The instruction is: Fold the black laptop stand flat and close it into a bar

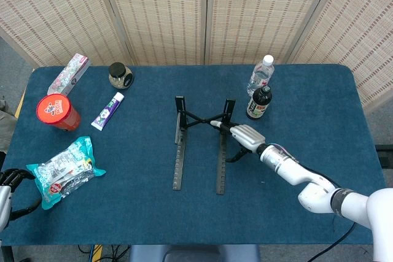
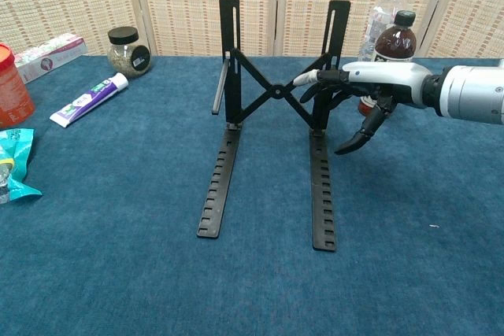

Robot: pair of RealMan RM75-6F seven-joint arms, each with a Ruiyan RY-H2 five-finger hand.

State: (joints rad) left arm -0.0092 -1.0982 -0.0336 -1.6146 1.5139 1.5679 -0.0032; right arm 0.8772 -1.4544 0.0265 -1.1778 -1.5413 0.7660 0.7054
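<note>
The black laptop stand (image 2: pixel 272 116) is standing unfolded in the middle of the blue worktop (image 2: pixel 118 273), uprights raised and its two notched rails lying well apart. The right robot hand (image 2: pixel 350 96) is reaching in from the stand's right side, one finger stretched toward the crossed links by the right upright, the others curled loosely below; it is gripping nothing, and I cannot tell whether the fingertip is touching. To do this well, I would be pressing the uprights down evenly first, then sweeping one rail toward the other without skidding the whole stand. Right of the stand, a dark drink bottle (image 2: pixel 386 49) is crowding the wrist. The left robot hand (image 1: pixel 9 179) is idling far left of the stand, fingers curled on nothing, beside a snack bag (image 1: pixel 64 170).
</note>
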